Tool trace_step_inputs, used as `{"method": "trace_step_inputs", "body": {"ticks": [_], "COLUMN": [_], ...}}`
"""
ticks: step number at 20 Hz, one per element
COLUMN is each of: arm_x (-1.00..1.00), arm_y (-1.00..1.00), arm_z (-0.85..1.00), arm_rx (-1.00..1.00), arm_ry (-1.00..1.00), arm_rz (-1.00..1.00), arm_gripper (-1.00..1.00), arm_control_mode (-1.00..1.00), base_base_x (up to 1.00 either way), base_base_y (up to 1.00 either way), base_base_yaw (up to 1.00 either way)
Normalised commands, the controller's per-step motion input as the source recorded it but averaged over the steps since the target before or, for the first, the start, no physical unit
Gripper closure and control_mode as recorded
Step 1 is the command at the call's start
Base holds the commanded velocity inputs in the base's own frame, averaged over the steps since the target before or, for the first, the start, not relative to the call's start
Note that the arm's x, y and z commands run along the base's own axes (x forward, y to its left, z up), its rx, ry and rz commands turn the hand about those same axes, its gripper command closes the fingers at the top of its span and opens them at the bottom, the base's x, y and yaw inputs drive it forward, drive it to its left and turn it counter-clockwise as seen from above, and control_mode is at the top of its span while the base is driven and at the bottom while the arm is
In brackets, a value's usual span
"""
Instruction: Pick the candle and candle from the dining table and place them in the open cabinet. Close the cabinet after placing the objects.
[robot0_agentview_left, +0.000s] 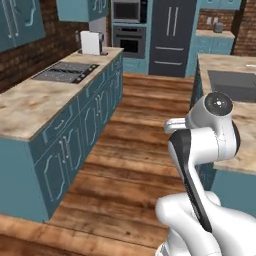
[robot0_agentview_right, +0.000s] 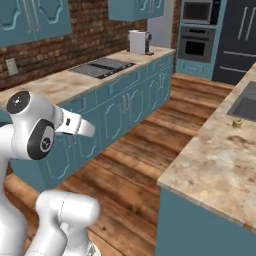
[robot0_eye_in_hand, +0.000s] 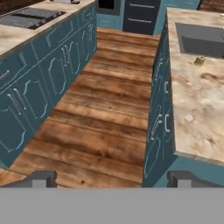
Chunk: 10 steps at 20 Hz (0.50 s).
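Two-finger gripper (robot0_eye_in_hand: 112, 178) held above the brown plank floor (robot0_eye_in_hand: 100, 127), jaws wide apart, nothing between them. Squat yellowish-gold cylinder candle (robot0_eye_in_hand: 199, 61) standing on the beige-and-brown marbled stone counter (robot0_eye_in_hand: 197, 100), just beside the dark grey sink basin (robot0_eye_in_hand: 201, 41), well apart from the gripper. Same candle (robot0_agentview_right: 238, 123) near the basin edge in the right base view.

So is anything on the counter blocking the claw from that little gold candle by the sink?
Nothing visible does. The gold candle sits alone on the stone counter just in front of the sink, and the gripper hangs open over the floor.
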Motion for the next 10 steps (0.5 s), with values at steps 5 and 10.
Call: {"method": "trace_step_inputs", "body": {"ticks": [5, 10], "arm_x": [0.00, 0.00], "arm_y": [0.00, 0.00], "arm_z": [0.00, 0.00], "arm_rx": [0.00, 0.00], "arm_ry": [0.00, 0.00], "arm_rz": [0.00, 0.00], "arm_gripper": [-1.00, -1.00], "arm_control_mode": [1.00, 1.00], "base_base_x": [0.45, 0.45], "base_base_y": [0.34, 0.31], "base_base_yaw": [-0.36, -0.36]}}
